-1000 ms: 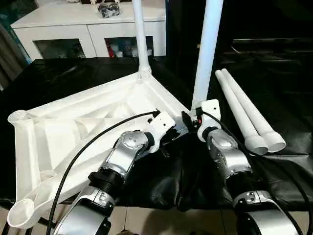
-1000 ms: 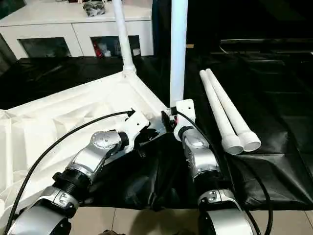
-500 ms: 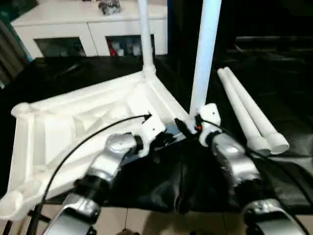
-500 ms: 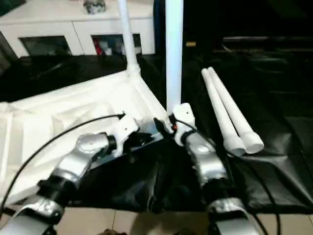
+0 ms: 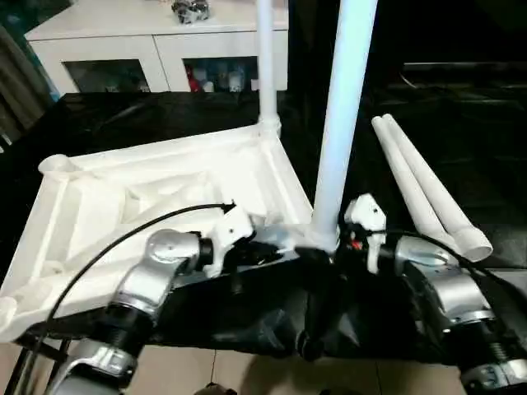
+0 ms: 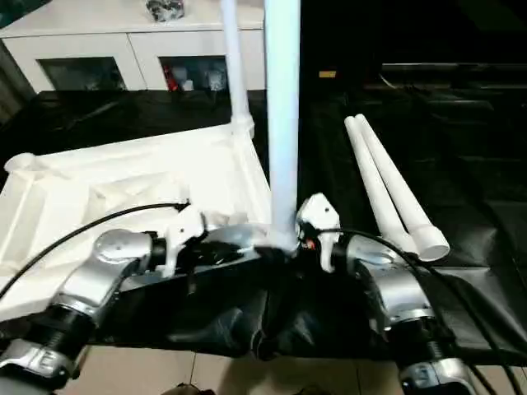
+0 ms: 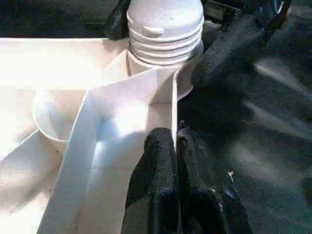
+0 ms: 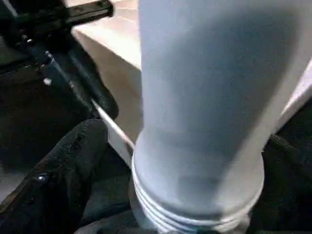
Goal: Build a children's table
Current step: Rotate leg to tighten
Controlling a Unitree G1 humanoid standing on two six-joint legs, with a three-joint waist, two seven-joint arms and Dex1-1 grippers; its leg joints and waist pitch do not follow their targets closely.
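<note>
The white tabletop [image 5: 140,193] lies upside down on a black cloth, ribs facing up. One leg [image 5: 265,66] stands in its far corner socket. A second leg [image 5: 339,123] stands in the near right corner, its threaded collar [image 7: 165,29] sitting in the socket. My left gripper [image 7: 175,141] is shut on the thin rim wall just beside that socket. My right gripper [image 5: 328,247] is open, with one black finger [image 8: 63,175] on each side of this leg's base and a gap showing beside the tube. Two loose legs [image 5: 420,185] lie side by side to the right.
A white cabinet [image 5: 165,49] with glass doors stands behind the work surface. The black cloth [image 5: 461,107] hangs over the front edge, with tiled floor [image 5: 247,370] below. A black cable [image 5: 107,255] loops over my left forearm.
The whole picture has shifted, so the camera has moved. My right gripper has opened wider around the near leg's base. The left gripper stays pinched on the rim.
</note>
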